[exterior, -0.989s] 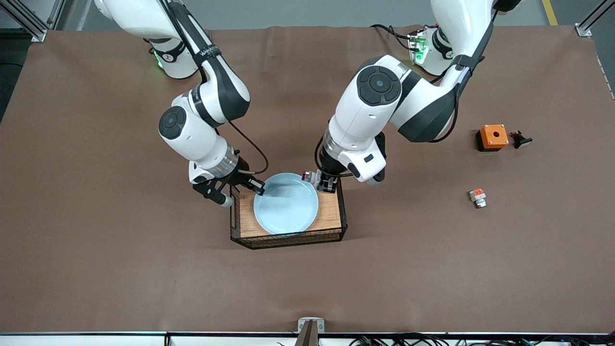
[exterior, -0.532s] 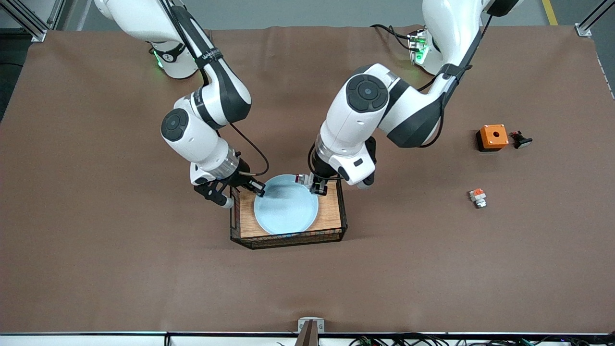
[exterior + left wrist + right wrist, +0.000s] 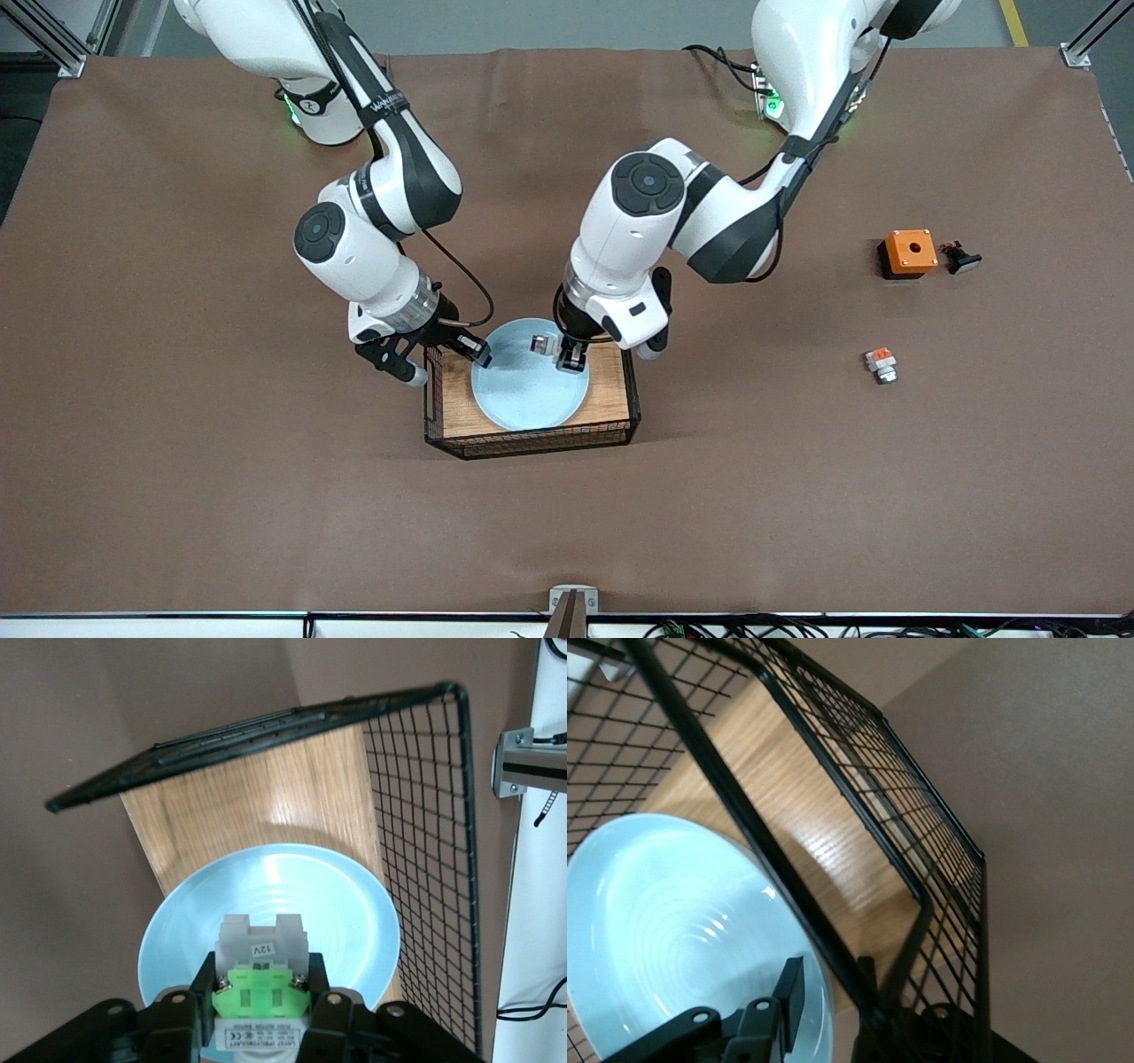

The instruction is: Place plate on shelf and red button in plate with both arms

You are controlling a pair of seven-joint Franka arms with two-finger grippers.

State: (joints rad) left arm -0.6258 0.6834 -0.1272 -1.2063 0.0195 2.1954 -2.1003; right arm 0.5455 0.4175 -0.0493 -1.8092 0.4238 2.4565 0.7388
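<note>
Brown surface (image 3: 177,399) carries the wire tray (image 3: 631,390), with the plate (image 3: 523,390) lying flat inside. Right gripper (image 3: 474,350) sits at the plate's rim, fingers parting. Left gripper (image 3: 567,354) clamps the red button (image 3: 261,979) over the plate. Recommend lowering it before release, to prevent rolling.

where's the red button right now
The red button is clamped in the left gripper, up in the air over the plate that lies in the wire tray, mid-table in the front view.
</note>
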